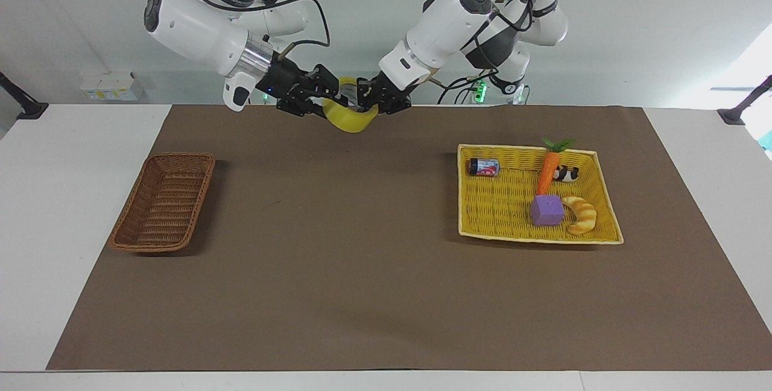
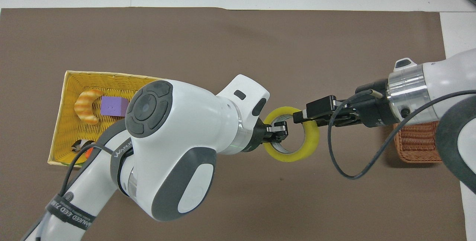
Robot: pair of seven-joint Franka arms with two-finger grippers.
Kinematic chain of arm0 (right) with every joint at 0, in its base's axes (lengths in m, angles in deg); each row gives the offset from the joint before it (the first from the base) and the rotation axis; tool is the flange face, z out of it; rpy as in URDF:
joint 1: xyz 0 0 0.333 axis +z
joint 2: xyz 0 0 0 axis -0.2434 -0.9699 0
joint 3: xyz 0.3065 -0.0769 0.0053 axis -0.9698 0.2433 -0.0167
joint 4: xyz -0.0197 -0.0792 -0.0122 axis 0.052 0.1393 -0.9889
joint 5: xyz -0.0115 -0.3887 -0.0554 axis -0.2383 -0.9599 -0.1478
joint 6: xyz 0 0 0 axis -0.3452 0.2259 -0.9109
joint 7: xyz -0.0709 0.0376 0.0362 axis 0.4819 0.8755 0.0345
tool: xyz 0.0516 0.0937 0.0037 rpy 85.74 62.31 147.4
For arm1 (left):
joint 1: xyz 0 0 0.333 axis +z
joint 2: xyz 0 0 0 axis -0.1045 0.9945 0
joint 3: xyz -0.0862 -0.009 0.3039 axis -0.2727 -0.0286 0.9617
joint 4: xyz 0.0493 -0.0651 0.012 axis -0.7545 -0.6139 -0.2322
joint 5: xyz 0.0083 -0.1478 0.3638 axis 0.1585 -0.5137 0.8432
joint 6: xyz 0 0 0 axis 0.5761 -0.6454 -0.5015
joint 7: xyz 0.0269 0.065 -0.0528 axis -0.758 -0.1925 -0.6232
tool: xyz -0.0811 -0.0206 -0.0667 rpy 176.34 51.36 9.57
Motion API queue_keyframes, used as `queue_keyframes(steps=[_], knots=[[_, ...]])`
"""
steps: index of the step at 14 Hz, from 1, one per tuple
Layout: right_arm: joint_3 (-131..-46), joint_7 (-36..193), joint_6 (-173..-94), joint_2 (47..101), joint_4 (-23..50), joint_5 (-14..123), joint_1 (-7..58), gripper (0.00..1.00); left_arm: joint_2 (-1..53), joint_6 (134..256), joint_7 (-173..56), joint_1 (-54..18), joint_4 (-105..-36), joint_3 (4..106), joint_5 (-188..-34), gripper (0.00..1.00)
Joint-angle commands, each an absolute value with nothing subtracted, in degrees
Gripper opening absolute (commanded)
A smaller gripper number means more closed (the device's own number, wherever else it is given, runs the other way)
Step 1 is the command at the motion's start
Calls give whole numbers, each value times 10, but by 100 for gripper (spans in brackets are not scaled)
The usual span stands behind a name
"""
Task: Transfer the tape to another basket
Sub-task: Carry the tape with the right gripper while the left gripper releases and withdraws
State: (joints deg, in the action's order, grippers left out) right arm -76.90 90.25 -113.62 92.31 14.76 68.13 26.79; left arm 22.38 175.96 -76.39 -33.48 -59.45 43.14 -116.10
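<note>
The yellow tape (image 1: pixel 350 120) (image 2: pixel 297 151) hangs in the air between both grippers, over the middle part of the mat. My left gripper (image 1: pixel 368 96) (image 2: pixel 278 127) is shut on the side of the ring toward the left arm. My right gripper (image 1: pixel 325 98) (image 2: pixel 303 116) is closing its fingers across the rim on the side toward the right arm. The dark-brown wicker basket (image 1: pixel 163 201) (image 2: pixel 416 144) sits on the mat at the right arm's end, with nothing in it; the right arm partly covers it in the overhead view.
A flat yellow basket (image 1: pixel 531 235) (image 2: pixel 63 122) at the left arm's end holds a carrot (image 1: pixel 549 171), a purple cube (image 1: pixel 547 210), a croissant (image 1: pixel 580 214), a small can (image 1: pixel 484 167) and a black-and-white toy (image 1: pixel 566 174). A brown mat covers the white table.
</note>
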Motion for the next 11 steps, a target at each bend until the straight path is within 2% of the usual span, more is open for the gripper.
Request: queue_keyframes(steps=[1,2,3,7,11], knots=[[-769,914,-1120,933,166,652,276,24,216,1788,-766,-332,-588,440,-1178,0],[-768,923,-1121,931,163,652,275,8,216,1788,-766,-332,-588,441,-1178,75],[-768,933,-1121,926,156,651,268,0,216,1783,-767,-330,-588,441,-1178,100],[-768,908,-1089,923,138,634,226,0,203,1747,-767,-287,-584,442,-1177,100],[-766,838,-1044,923,137,632,157,0,197,1706,-758,-245,-583,447,-1166,100]])
